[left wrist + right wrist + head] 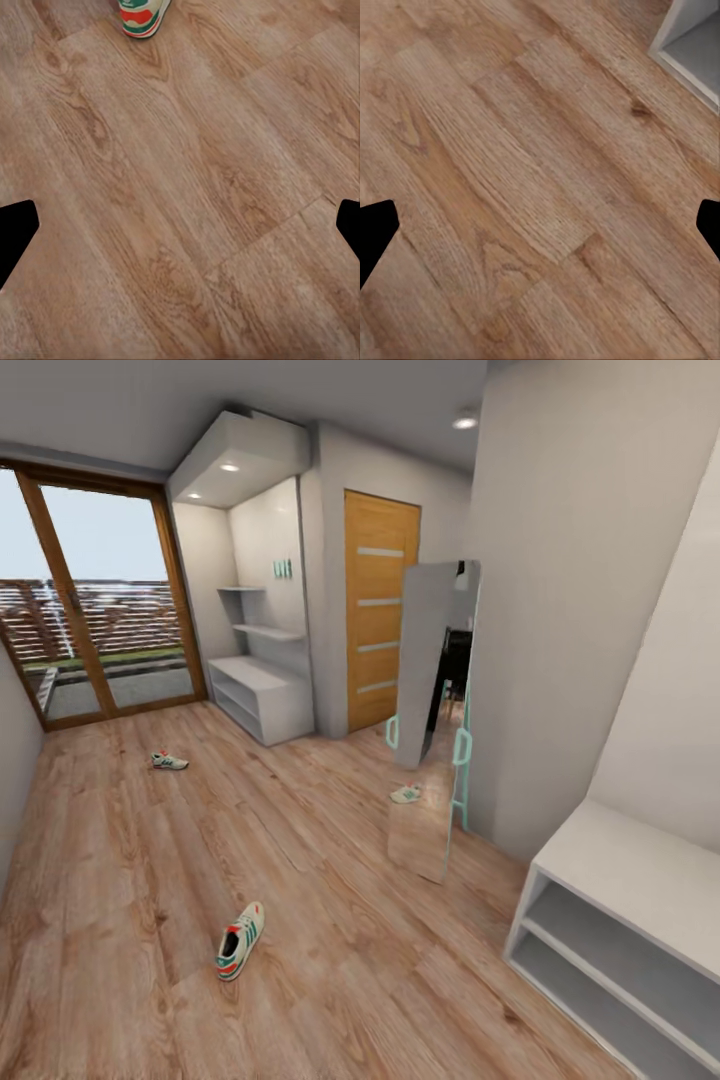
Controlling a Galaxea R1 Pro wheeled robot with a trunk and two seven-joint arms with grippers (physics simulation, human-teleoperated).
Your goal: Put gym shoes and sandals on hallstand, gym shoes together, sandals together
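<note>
A cream-white gym shoe (240, 941) with green side stripes and a red-orange heel lies on the corridor floor (130, 880), out in the open and well short of the hallstand (262, 695); its heel also shows in the left wrist view (141, 16). A second gym shoe (169, 761) lies farther along the floor, nearer the hallstand. The floor is light brown wood-plank laminate with strong grain and knots. The hallstand is a pale grey-white low bench with open shelf tiers, set in a recess at the far end, with two staggered wall shelves above it. Beside the hallstand stands a wooden door (380, 622) with frosted strips; on its other side is a wood-framed glass door (95, 600). A tall leaning mirror (435, 720) with teal trim reflects a shoe. A plain white bench (620, 930) with open shelves stands well away from the hallstand. The jaws of both grippers stand wide apart over bare floor.
</note>
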